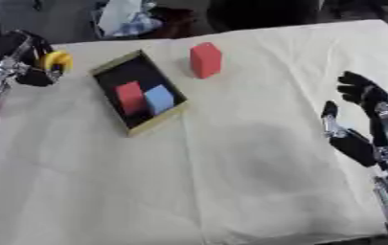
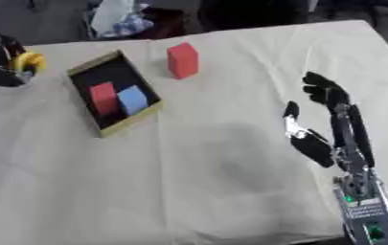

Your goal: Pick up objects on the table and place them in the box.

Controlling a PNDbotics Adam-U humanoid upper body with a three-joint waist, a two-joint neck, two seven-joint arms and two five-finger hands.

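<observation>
Holding a yellow ring [image 1: 57, 60] in curled fingers, our left hand [image 1: 29, 60] hangs just left of the box [image 1: 165, 118]. We should carry it rightward over the rim and release above the dark far end, clear of the small red block [image 1: 130, 97] and blue block [image 1: 159, 99]. The taller red block [image 1: 205, 60] stands just beyond the box. Our right hand [image 2: 327, 139] rests open, holding nothing; bare cloth lies between.

- A table [image 1: 230, 182] covered with a creased cream cloth fills most of the view.
- A shallow box [image 1: 139, 92] with a tan rim and dark inside lies askew at the far left.
- A red block [image 1: 205, 60] stands upright just beside the box, to its right, apart from it.
</observation>
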